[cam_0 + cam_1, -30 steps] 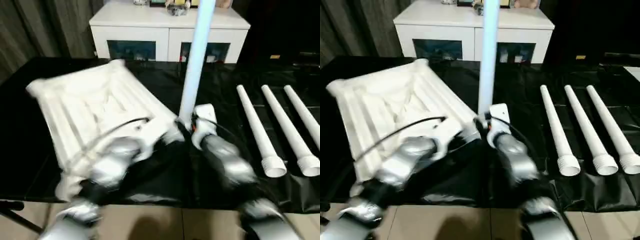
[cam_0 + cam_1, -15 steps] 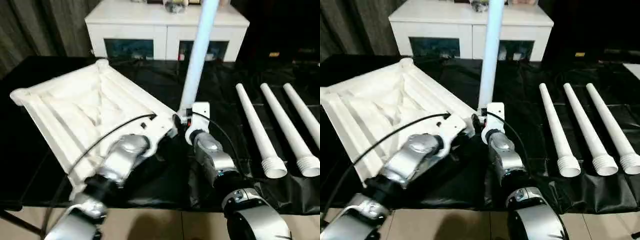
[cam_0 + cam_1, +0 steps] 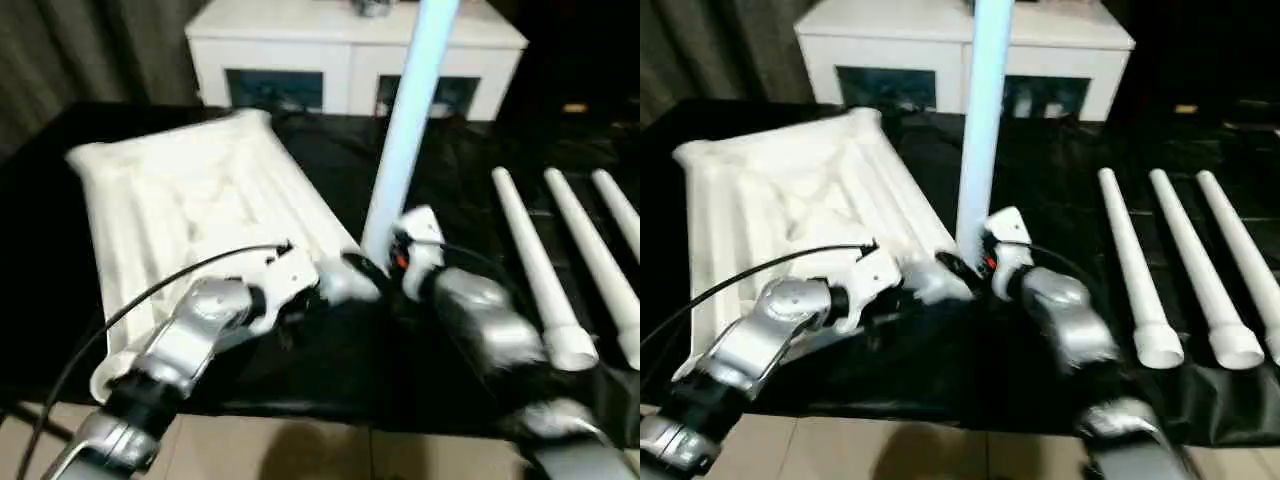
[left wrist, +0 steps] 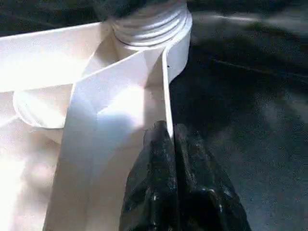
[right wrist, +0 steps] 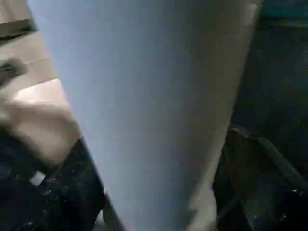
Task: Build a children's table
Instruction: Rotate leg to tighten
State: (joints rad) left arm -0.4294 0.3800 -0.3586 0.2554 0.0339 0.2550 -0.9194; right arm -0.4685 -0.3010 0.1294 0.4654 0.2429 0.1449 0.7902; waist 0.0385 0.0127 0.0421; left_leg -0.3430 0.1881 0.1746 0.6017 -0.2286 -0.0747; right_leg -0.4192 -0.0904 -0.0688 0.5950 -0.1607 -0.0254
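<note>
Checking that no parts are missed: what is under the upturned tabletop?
Black sheeting shows around the tabletop; whatever lies beneath it is covered. Three loose legs lie apart to its right.

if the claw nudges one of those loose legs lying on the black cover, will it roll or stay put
Probably it rolls: each loose leg is a smooth round tube lying flat on the black cover. It would likely curve rather than run straight, since it tapers toward a wider threaded end. It looks like hollow plastic, so likely light and stiff. The cover's wrinkles might slow it.
</note>
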